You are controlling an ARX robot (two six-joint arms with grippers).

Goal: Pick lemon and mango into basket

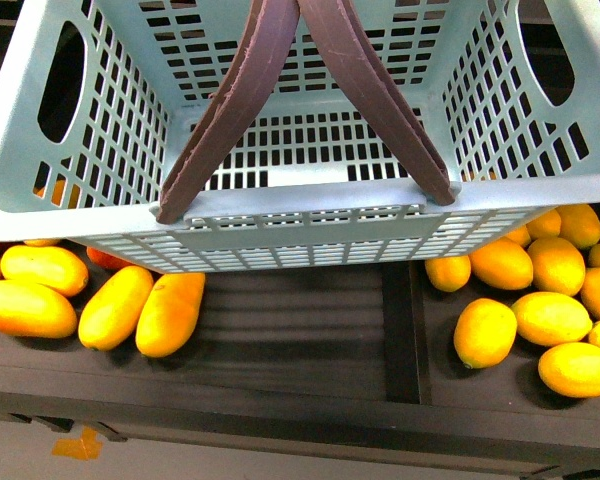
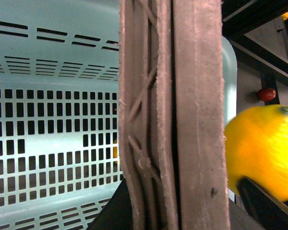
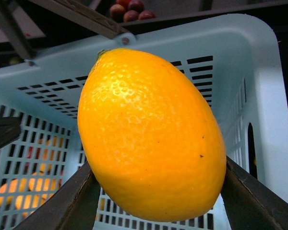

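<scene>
In the front view the basket (image 1: 310, 200) fills the upper frame, its far corners cut off, and its two brown handles (image 1: 242, 100) rise together out of the top edge. Neither arm shows here. Below it lies a dark shelf (image 1: 290, 330) split by a raised divider (image 1: 402, 330), with yellow mangoes (image 1: 115, 305) on the left and loose lemons (image 1: 550, 318) on the right, several partly hidden behind the basket wall. A reddish fruit (image 1: 105, 258) peeks out under the basket, too covered to name. In the left wrist view the handles (image 2: 192, 115) stand very close and block most of the frame. Beside them is the slotted basket wall (image 2: 48, 52) and the blurred lemon (image 2: 264, 148), with a dark finger (image 2: 264, 203) against it. How the left end effector stands cannot be told. In the right wrist view the right end effector (image 3: 158, 165) is closed on the lemon (image 3: 151, 139), its fingers (image 3: 67, 203) pressing both sides, holding it above the open basket (image 3: 273, 96). Dark red apples (image 3: 132, 9) sit on a dim shelf behind.
</scene>
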